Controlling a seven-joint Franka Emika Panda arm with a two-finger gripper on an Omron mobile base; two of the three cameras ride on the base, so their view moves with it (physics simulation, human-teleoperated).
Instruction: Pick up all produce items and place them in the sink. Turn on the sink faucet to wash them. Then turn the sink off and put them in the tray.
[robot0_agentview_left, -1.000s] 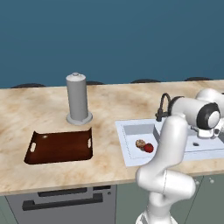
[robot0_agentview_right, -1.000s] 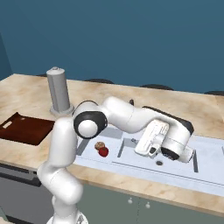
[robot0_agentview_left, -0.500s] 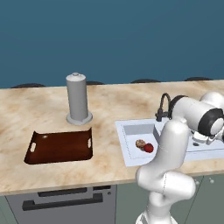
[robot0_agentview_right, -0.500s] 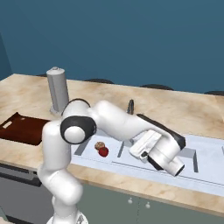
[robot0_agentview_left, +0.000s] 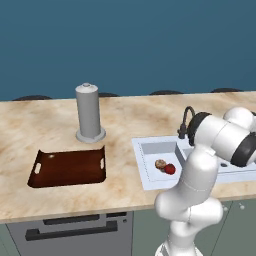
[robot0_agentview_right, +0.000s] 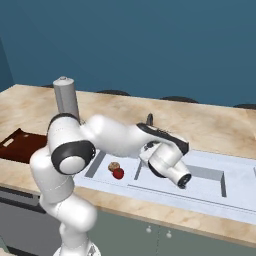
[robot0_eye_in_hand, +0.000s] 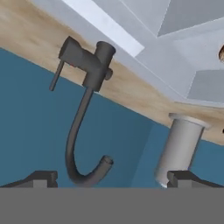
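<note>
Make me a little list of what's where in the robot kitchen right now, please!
red produce: in the sink's left basin
brown produce: right beside the red one, same basin
sink: pale double basin set into the counter
faucet: black, behind the sink, seen upside down in the hand view
pincer: open, holding nothing, aimed at the faucet
tray: dark brown, on the counter left of the sink
grey cylinder: standing upright behind the tray
</note>
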